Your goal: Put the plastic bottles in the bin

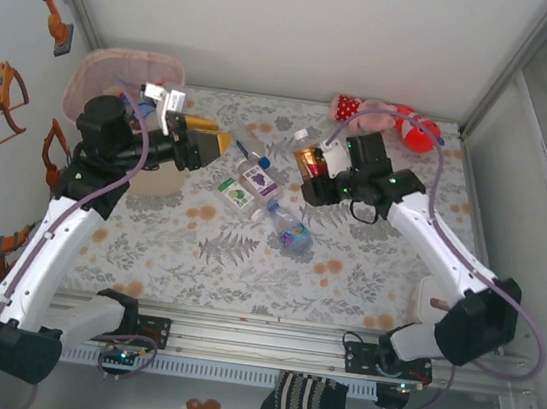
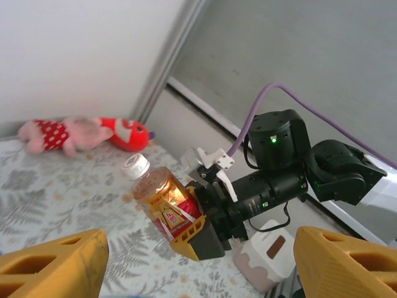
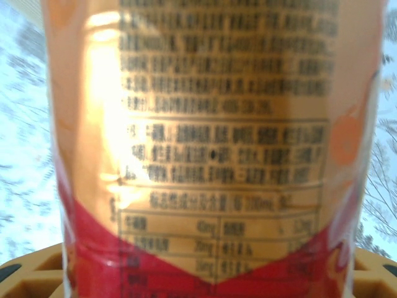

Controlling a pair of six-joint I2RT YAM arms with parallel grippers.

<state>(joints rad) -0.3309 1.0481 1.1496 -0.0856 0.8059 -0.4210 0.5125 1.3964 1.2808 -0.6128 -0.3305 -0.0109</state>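
My right gripper [image 1: 309,164] is shut on an amber plastic bottle [image 2: 158,198] with a red and gold label and a white cap, held tilted above the mat. Its label [image 3: 211,149] is pressed close in the right wrist view. My left gripper [image 1: 206,142] is open with nothing between its yellow fingers [image 2: 56,264], and it points at that bottle from the left. Four more bottles lie between the arms: a purple-labelled one [image 1: 255,177], a green-labelled one [image 1: 237,195], a clear blue-labelled one [image 1: 286,224] and another clear one. The pale pink bin [image 1: 120,68] stands at the far left corner, behind the left arm.
A pink-and-red plush toy [image 1: 386,118] lies against the back wall. A white box with a slot [image 2: 270,254] stands near the right arm's base at the front right. Walls close in the floral mat [image 1: 246,261] on three sides.
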